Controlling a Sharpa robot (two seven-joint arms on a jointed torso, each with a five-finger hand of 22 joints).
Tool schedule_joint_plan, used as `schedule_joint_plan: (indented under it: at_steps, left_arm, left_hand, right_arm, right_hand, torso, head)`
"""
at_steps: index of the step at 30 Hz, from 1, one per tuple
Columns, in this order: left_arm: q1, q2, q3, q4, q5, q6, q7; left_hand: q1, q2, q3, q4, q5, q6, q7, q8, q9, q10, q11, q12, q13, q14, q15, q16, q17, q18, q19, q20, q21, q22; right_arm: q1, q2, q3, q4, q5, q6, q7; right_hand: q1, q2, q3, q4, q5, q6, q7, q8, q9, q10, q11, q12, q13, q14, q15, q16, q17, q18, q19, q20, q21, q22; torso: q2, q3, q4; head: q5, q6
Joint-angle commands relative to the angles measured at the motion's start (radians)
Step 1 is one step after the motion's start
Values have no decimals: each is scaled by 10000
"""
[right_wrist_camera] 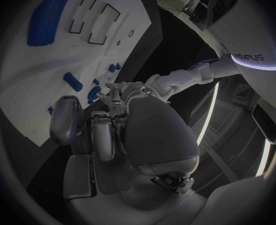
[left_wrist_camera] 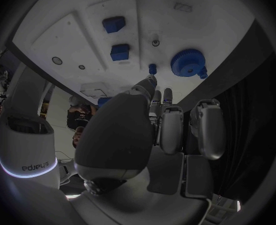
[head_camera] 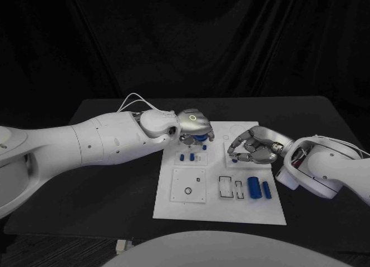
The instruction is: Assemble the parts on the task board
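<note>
Left hand [head_camera: 193, 127] fingers curled, empty, above blue gear [left_wrist_camera: 188, 62], right hand [head_camera: 253, 146] curled, grasp unclear

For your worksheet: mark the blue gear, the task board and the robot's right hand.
blue gear [left_wrist_camera: 188, 62]: left wrist view, on its toothed face.
task board [head_camera: 173, 208]: head view, on its bare near corner.
right hand [head_camera: 253, 146]: head view, on the middle of the hand.

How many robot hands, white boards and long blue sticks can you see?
robot hands: 2, the left robot hand and the right robot hand
white board: 1
long blue sticks: 2
Total: 5
</note>
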Motion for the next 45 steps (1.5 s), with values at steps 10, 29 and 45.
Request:
schedule_joint_plan:
  at_steps: [10, 29, 45]
  left_arm:
    - [-93, 272, 13, -263, -106, 523, -267]
    - [-251, 393, 13, -362, -106, 609, -146]
    - [-332, 622, 14, -718, -106, 611, -23]
  left_hand:
    - [-262, -29, 134, 6, -70, -52, -61, -36, -91, 71, 8, 7, -53, -96, 66, -162, -251, 11, -155, 44, -239, 1771]
    - [-426, 0, 279, -42, -127, 293, 109, 130, -103, 226, -89, 80, -40, -156, 25, -195, -340, 31, -200, 38, -351, 1759]
    - [-389, 104, 533, -207, 46, 636, 151, 318, -83, 463, -150, 165, -21, -244, -16, -312, -591, 50, -245, -2, -482, 1740]
  right_arm:
    - [-24, -33, 4, 43, -16, -5, 27]
    - [-24, -18, 4, 5, -16, 4, -7]
    - [-24, -21, 4, 21, -16, 26, -40]
  right_hand:
    - [5, -16, -3, -27, 0, 67, 27, 58, -10, 1035, 50, 36, 2634, 1047, 61, 30, 2635, 97, 34, 12, 35, 1682]
    - [30, -28, -2, -48, 32, 64, 33, 64, -22, 1035, 53, 36, 2634, 1047, 60, 30, 2635, 100, 29, 10, 19, 1677]
    - [41, -26, 2, -56, 45, 61, 35, 65, -27, 1035, 55, 36, 2634, 1047, 61, 30, 2635, 100, 32, 10, 22, 1678]
  torso:
    - [1, 2, -1]
    - [0, 0, 4]
    - [0, 2, -1]
  head:
    - [-26, -2]
    - [-30, -2]
    - [-40, -2]
